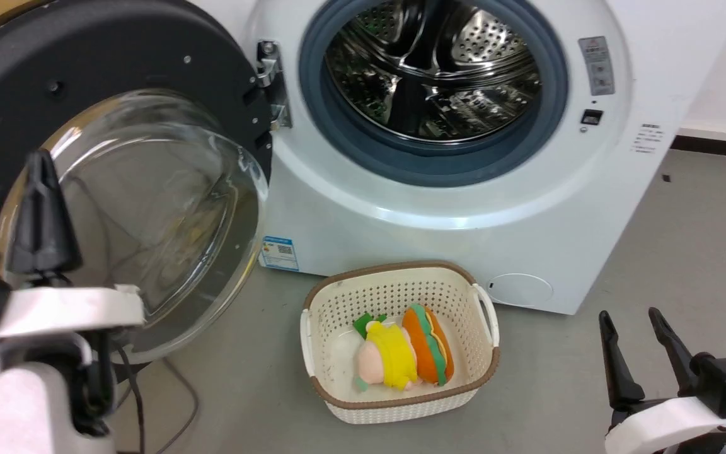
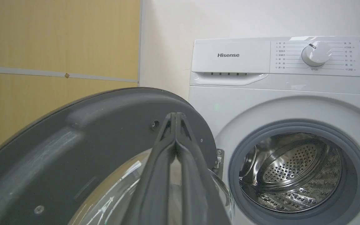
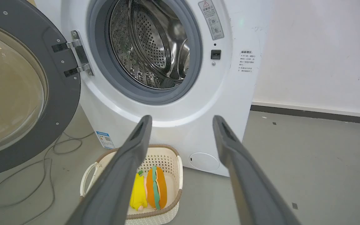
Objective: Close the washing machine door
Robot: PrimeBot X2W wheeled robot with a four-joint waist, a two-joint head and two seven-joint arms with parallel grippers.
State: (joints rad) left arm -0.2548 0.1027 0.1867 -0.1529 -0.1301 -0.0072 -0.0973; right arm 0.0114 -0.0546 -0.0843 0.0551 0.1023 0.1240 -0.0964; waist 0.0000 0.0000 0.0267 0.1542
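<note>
Two glossy parts make up the washing machine door (image 1: 117, 113) at upper left: a wide black rim and a bulging clear glass bowl. It hangs wide open beside the white washing machine (image 1: 401, 233). Your left gripper (image 1: 38, 157) stands upright before the glass, fingers pressed together. Your right gripper (image 1: 629, 313) sits at lower right, fingers apart.

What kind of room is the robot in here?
Probably a laundry corner: a white front-loading washing machine with its door open, and a cream basket on the grey floor.
</note>
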